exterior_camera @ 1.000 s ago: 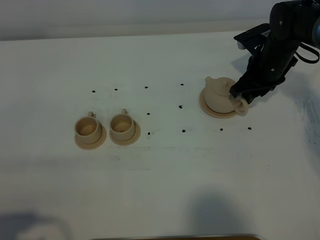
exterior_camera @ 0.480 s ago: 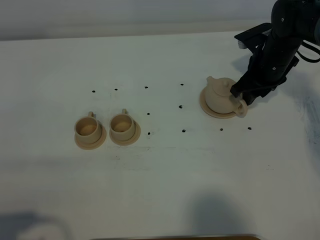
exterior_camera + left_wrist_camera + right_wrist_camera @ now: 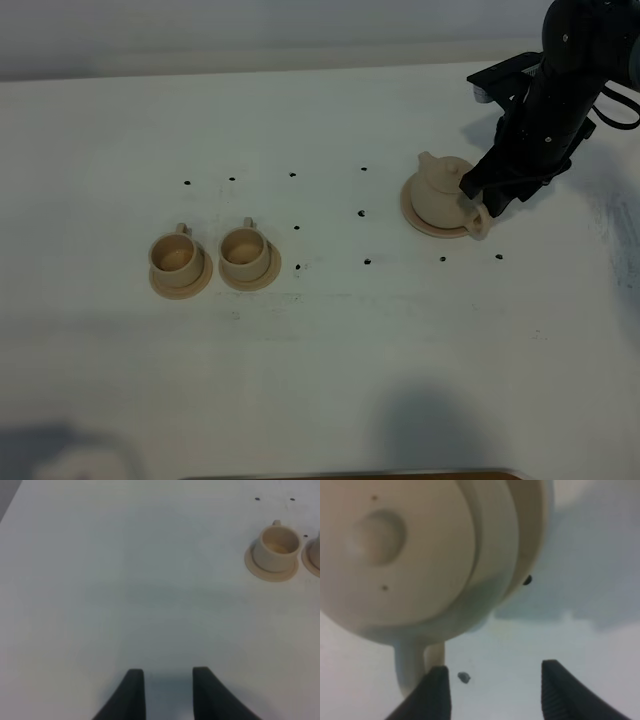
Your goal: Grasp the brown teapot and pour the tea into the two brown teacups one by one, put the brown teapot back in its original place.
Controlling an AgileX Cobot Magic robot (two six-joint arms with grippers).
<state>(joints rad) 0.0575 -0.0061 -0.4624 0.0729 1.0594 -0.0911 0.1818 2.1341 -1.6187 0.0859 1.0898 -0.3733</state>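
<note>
White table (image 3: 320,380), bare but for the tea set and scattered marks; shadow along the near edge.

Right arm (image 3: 560,90), black, reaches down from the far right corner; right gripper (image 3: 482,198) low beside the brown teapot's handle (image 3: 478,218). In the wrist view its jaws stand wide apart with only table between them; nothing gripped; one finger (image 3: 436,692) sits right against the handle loop, contact or a hair's gap, cannot tell.

Left gripper (image 3: 168,680) over empty table, well away from the pot; jaws a little apart, holding nothing.

Brown teapot (image 3: 437,190) upright on the wide saucer (image 3: 414,222), right of centre; lid on, knob up; spout toward the far left, handle toward the near right.

Two brown teacups well to the left, side by side, near each other, not touching: left cup (image 3: 175,256) and right cup (image 3: 243,248), each upright on its own small saucer, small handles pointing to the far side; the left wrist view also catches the left cup (image 3: 276,549).

Small black dots (image 3: 369,262) lie between the cups and the pot.
</note>
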